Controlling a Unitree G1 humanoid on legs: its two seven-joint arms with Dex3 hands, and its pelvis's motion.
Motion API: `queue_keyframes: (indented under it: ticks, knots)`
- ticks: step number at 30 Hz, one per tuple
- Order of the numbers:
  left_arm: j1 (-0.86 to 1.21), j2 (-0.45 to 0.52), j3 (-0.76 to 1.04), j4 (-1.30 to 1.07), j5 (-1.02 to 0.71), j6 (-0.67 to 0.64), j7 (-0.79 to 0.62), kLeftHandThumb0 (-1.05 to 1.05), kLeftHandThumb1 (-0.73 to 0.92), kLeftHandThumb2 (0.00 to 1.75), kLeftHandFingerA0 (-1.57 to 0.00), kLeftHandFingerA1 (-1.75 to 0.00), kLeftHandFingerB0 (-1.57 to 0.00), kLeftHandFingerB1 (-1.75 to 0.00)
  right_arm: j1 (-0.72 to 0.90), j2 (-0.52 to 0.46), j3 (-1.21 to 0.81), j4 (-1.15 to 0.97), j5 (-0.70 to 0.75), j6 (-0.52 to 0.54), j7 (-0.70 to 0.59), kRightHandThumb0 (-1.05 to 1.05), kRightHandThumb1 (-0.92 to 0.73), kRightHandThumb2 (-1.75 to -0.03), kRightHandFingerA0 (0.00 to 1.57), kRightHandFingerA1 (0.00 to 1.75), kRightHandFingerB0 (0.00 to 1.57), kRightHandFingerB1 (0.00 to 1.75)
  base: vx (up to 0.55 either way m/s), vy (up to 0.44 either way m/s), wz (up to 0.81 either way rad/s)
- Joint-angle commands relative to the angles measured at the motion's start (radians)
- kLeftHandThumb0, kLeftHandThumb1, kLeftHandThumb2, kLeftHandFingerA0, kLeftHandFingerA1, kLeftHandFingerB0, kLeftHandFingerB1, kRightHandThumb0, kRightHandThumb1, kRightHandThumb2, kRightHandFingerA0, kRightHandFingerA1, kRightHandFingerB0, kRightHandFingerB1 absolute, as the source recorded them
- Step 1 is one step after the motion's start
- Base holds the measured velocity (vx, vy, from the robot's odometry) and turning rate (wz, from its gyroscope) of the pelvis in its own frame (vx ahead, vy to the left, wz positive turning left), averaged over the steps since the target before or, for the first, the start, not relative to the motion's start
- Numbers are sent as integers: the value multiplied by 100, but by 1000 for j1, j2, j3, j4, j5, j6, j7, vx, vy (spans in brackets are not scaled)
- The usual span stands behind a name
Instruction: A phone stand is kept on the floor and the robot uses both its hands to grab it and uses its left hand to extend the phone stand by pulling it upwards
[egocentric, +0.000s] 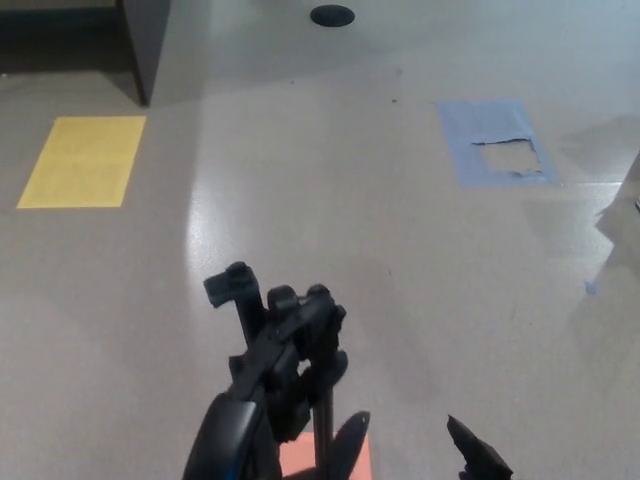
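The black phone stand (240, 300) rises from the bottom of the head view, its clamp head topmost and its thin pole running down toward an orange floor patch (300, 455). My left hand (295, 350) is shut on the stand's upper part, just below and right of the clamp, with the forearm coming up from the bottom edge. Only the black tip of my right hand (478, 458) shows at the bottom right, apart from the stand; its fingers are cut off by the frame edge. The stand's base is hidden.
A yellow floor rectangle (83, 160) lies at the left and a torn blue tape patch (497, 142) at the upper right. A dark cabinet corner (140, 40) stands top left, and a round black floor disc (332, 15) sits at the top centre.
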Motion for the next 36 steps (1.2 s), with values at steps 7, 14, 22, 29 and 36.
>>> queue_keyframes:
  ticks: [7,14,22,29,36]
  knots:
    - [139,45,-17,80,-26,-167,-14,-87,54,93,-21,-45,-8,-38,-7,-6,4,5,-6,31,3,-105,-69,-62,0,11,0,1,0,0,0]
    - [198,39,5,109,-66,-223,-22,-85,66,61,-40,-46,-35,-31,-14,-4,9,11,-10,38,-4,-105,-67,-61,0,18,0,1,0,0,0]
    - [202,27,56,141,-42,-243,1,-86,66,61,-49,-61,-55,-43,-23,-2,7,34,1,15,-10,-105,-66,-63,0,22,0,3,0,0,0]
    - [206,25,106,215,5,-313,29,-83,51,96,-52,-69,-49,-53,-22,-7,8,26,-4,32,-6,-105,-68,-65,0,13,0,0,0,0,0]
    - [215,19,132,268,-27,-360,6,-82,65,61,-53,-68,-62,-54,-23,-2,8,33,1,24,-8,-105,-67,-64,0,19,0,4,0,0,0]
